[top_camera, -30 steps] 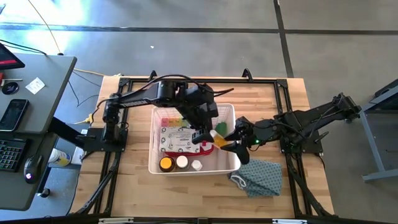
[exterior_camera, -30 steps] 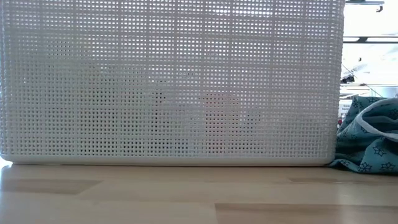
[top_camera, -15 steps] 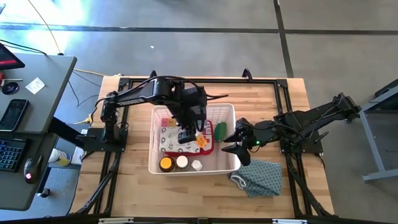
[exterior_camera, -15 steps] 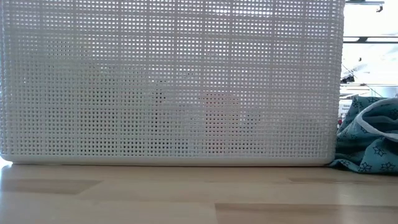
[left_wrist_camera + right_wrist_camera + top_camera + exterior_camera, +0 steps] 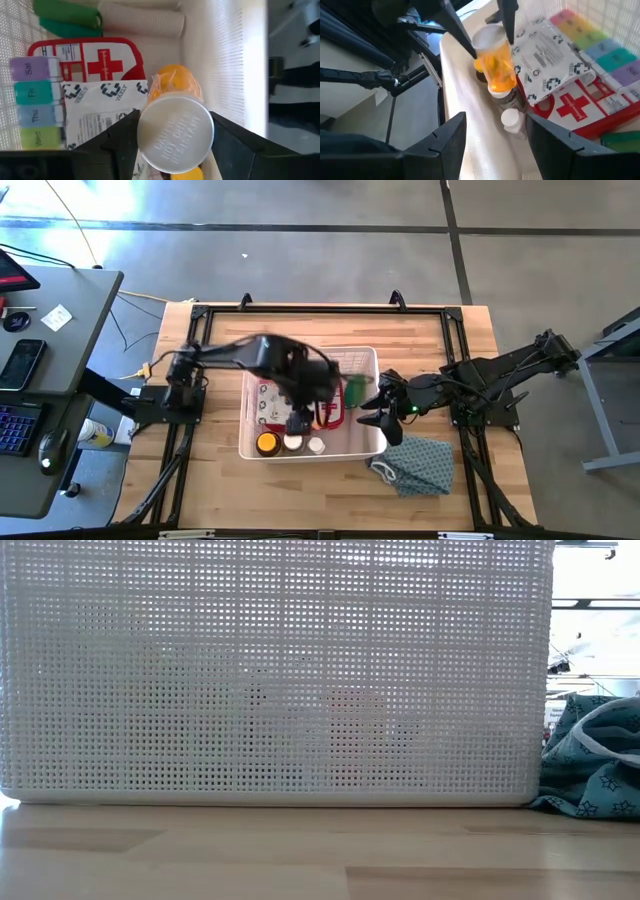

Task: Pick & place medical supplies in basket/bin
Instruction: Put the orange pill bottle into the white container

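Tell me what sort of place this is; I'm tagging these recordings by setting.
Probably a robotics lab or workshop, not a clinic. Two arms are mounted on a frame around a wooden table standing on a bare concrete floor, and beside it a desk holds a keyboard and mouse.

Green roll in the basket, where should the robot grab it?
Probably around its middle, across the narrow width, with the hand coming straight down from above. The green roll lies on its side inside the basket, and the tall mesh walls would block a reach from the side.
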